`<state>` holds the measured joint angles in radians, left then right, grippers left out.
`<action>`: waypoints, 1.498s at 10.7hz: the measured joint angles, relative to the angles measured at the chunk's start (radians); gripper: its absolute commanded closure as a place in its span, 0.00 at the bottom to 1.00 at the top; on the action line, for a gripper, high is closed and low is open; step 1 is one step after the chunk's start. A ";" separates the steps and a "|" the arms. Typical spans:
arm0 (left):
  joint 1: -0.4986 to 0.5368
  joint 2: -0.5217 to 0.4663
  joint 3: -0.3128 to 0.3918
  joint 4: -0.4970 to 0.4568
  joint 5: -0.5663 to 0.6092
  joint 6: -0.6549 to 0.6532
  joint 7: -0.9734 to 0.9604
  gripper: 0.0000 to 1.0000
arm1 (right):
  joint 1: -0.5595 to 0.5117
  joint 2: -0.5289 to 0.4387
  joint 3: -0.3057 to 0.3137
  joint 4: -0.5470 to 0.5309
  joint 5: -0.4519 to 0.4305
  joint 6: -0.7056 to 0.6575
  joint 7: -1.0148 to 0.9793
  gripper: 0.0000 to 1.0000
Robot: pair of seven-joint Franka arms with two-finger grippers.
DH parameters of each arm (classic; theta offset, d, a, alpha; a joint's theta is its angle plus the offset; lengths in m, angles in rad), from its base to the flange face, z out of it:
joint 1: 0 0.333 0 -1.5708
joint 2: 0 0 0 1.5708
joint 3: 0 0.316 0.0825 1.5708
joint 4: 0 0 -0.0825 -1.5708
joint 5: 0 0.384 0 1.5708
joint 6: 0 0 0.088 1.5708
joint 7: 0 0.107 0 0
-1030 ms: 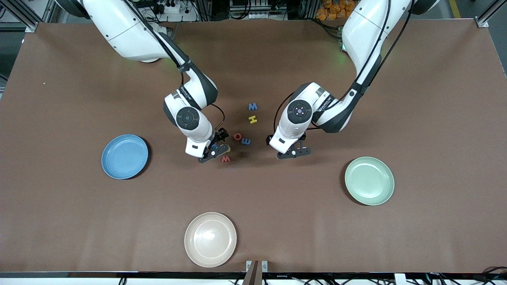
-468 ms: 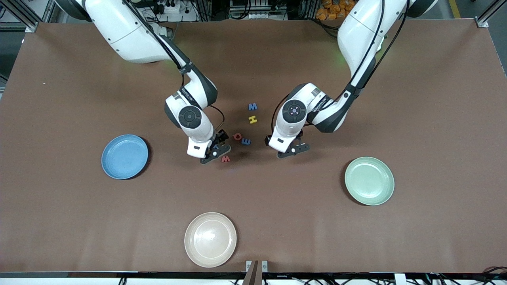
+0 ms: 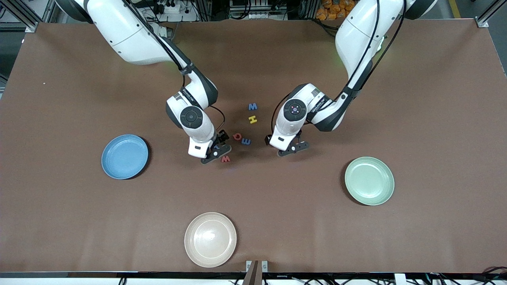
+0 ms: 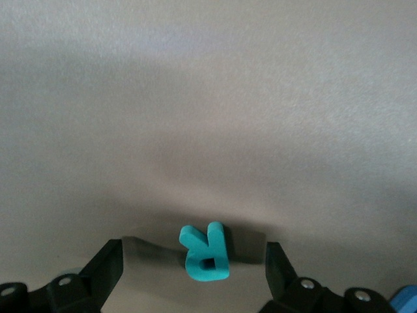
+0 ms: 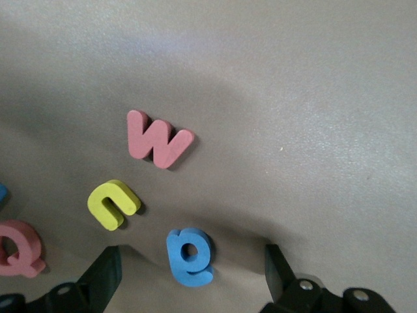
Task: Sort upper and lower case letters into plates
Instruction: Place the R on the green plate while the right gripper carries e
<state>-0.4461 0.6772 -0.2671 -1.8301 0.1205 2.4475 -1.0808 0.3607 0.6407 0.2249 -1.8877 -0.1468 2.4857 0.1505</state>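
My left gripper stands open low over the table, with a teal letter R lying between its fingers and touching neither. My right gripper is open too, astride a blue letter g. A yellow c, a red w and a red Q lie close by it. In the front view both grippers hide their letters. A blue M, yellow H and blue E lie between the arms. The sky blue plate and the mint green plate hold nothing.
A cream-beige plate sits nearest the front camera, by the table's edge. The blue plate lies toward the right arm's end, the green plate toward the left arm's end. Brown table surface stretches between the plates.
The left gripper has shifted a little toward the letter cluster and come down over the teal R. The right gripper has hardly moved. No letter has moved.
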 measured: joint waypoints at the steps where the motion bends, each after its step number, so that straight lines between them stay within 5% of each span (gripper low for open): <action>1: -0.006 0.000 0.000 -0.004 0.000 0.001 -0.002 0.15 | 0.000 0.000 0.000 0.000 0.000 0.000 0.001 0.19; 2: -0.012 0.000 0.000 -0.005 0.000 0.002 -0.005 0.18 | 0.000 -0.002 -0.001 0.000 -0.003 0.001 0.002 0.32; 4: -0.014 0.000 0.001 -0.005 0.000 0.002 -0.006 0.40 | 0.000 -0.004 -0.001 0.002 -0.012 0.001 0.002 0.52; 5: -0.014 -0.001 0.001 -0.005 0.000 0.002 -0.006 0.55 | 0.000 -0.007 0.000 0.002 -0.012 0.001 0.002 0.59; 7: -0.014 -0.009 0.002 -0.004 0.015 0.002 -0.006 0.97 | 0.000 -0.009 0.003 0.004 -0.012 0.001 0.003 0.89; 8: -0.013 -0.013 0.004 -0.004 0.020 0.000 -0.006 1.00 | 0.000 -0.013 0.003 0.005 -0.012 0.001 0.005 1.00; 13: 0.024 -0.038 0.018 0.013 0.039 -0.025 -0.004 1.00 | -0.002 -0.017 0.002 0.018 -0.012 -0.015 0.025 1.00; 16: 0.172 -0.151 0.024 0.043 0.053 -0.139 0.150 1.00 | -0.084 -0.125 -0.007 0.060 -0.012 -0.206 0.009 1.00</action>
<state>-0.2738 0.5265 -0.2430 -1.7874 0.1734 2.3088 -0.9306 0.2767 0.5161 0.2181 -1.8281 -0.1584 2.2794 0.1590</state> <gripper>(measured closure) 0.714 0.727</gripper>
